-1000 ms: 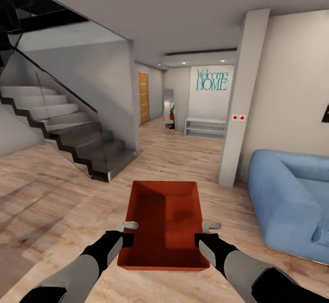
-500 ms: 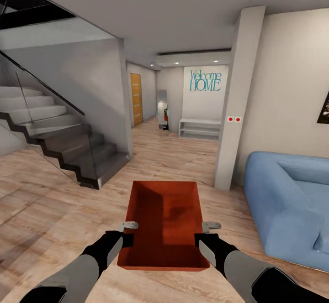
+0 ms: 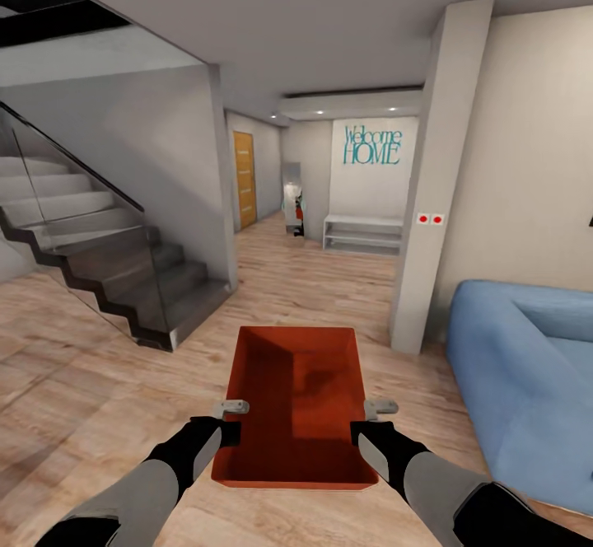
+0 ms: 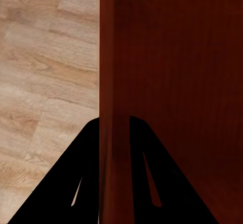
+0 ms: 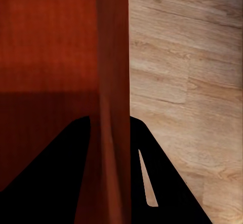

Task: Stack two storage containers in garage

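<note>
One orange-red storage container (image 3: 296, 403) hangs in front of me above the light wood-plank floor (image 3: 74, 382) of the living room, open top up. My left gripper (image 3: 233, 422) is shut on the container's left wall (image 4: 114, 82), one black finger on each side of it. My right gripper (image 3: 362, 422) is shut on its right wall (image 5: 114, 82) in the same way. The container's inside looks empty. The garage is out of view.
A blue sofa (image 3: 527, 382) stands close at the right. A white pillar (image 3: 428, 193) rises ahead right. A dark staircase with a glass rail (image 3: 107, 259) fills the left. Between them a hallway leads to an orange door (image 3: 244, 178) and a white bench (image 3: 362, 234).
The whole view has shifted as the base moves and turns: staircase, pillar and sofa slid across the picture. Both grippers and the container kept their place in front of me.
</note>
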{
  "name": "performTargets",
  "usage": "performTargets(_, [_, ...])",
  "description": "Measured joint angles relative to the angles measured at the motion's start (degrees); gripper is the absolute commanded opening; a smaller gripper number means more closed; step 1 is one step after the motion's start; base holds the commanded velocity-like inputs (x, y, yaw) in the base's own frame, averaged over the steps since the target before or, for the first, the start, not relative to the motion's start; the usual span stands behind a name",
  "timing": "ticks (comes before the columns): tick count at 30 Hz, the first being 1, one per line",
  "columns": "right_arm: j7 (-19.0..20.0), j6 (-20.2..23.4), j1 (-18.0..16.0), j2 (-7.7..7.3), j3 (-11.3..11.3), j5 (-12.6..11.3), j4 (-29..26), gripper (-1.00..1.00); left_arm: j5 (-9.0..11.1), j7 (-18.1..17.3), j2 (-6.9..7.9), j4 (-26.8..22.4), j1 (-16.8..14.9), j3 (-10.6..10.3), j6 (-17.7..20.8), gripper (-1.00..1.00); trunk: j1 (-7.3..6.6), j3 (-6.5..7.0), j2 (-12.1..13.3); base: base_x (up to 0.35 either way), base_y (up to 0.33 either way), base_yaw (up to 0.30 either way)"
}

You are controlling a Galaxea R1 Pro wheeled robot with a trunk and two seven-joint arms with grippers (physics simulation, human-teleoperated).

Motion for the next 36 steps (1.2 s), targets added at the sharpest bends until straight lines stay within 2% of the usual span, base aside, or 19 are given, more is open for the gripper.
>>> performTargets(36, [0.00, 0.06, -0.02, 0.00, -0.02, 0.06, -0.01, -1.00, 0.02, 0.00, 0.00, 0.01, 0.00, 0.02, 0.01, -1.00, 0.00, 0.00, 0.00, 0.321, 0.000, 0.000])
